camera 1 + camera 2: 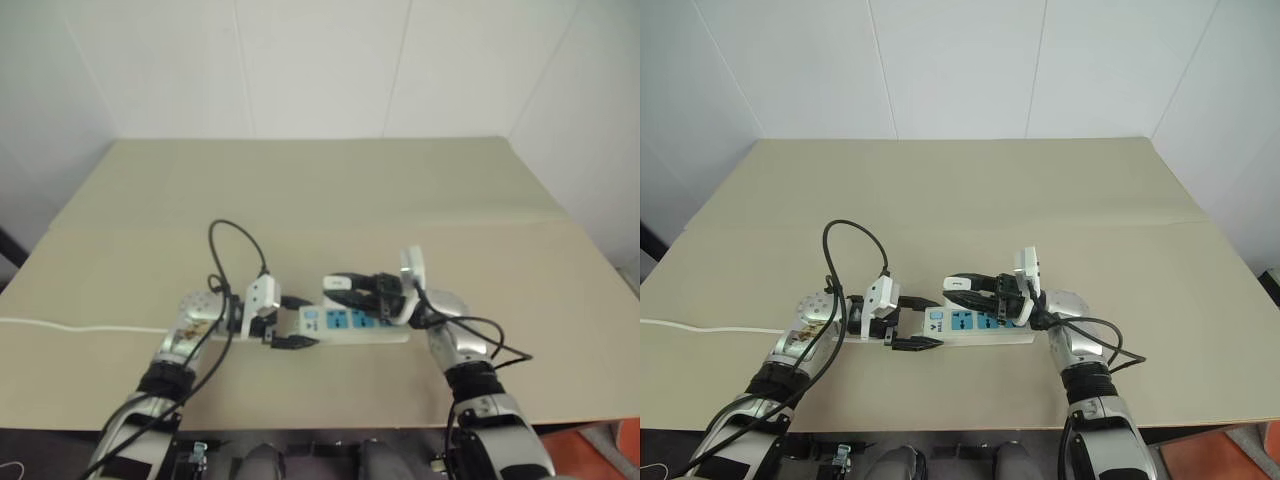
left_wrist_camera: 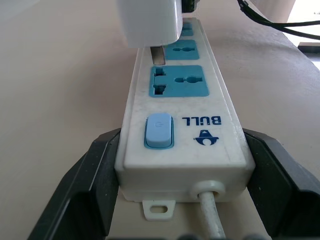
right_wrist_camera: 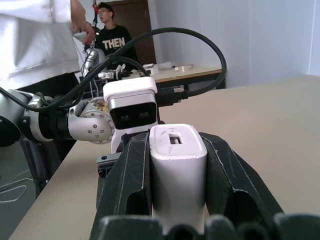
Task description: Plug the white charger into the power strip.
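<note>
While the tan table [image 1: 330, 190] lies bare beyond our arms, two people stand past its far edge in the right wrist view, one in a white shirt [image 3: 35, 40] and one in a black shirt [image 3: 114, 39], with another table [image 3: 190, 72] behind them. A thin white cord [image 1: 80, 327] runs off the power strip [image 1: 980, 328] toward our left across the tabletop, and black cables loop over both our wrists.

Our left gripper [image 1: 915, 322] is clamped on the switch end of the power strip, one black finger [image 2: 85, 190] pressed to each long side, holding it flat on the table just before us. Our right gripper [image 1: 345, 290] is closed tight on the white charger [image 3: 177, 170], its fingers gripping both flanks. We hold the charger directly over the strip's blue sockets, its prong showing just above the middle one in the left wrist view.
</note>
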